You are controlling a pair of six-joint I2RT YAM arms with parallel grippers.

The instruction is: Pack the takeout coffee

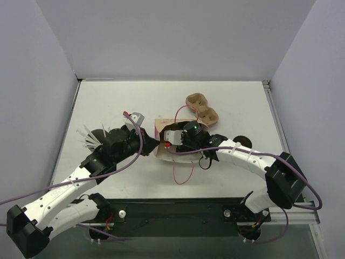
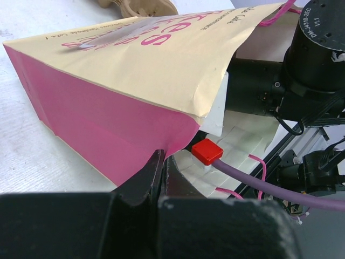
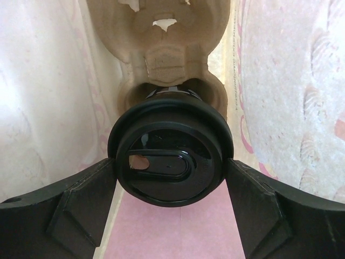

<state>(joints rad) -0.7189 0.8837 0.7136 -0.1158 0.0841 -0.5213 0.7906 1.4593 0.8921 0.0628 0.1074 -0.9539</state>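
A: Where's the coffee?
B: The takeout coffee is inside the paper bag, carrier at its 12 o'clock. My right fingers flank the lid at 3 and 9; can't tell if they grip.
A: Left?
B: My left fingers pinch the bag's edge, probably to steady it.

On the table, the paper bag sits at the middle. At the bag's left side, the left gripper pinches its edge. From the bag's right, the right gripper reaches into its mouth. Inside the bag, the takeout coffee sits at the nearer well of a cup carrier, between that gripper's fingers. Behind and right of the bag, a second cup carrier lies on the table.
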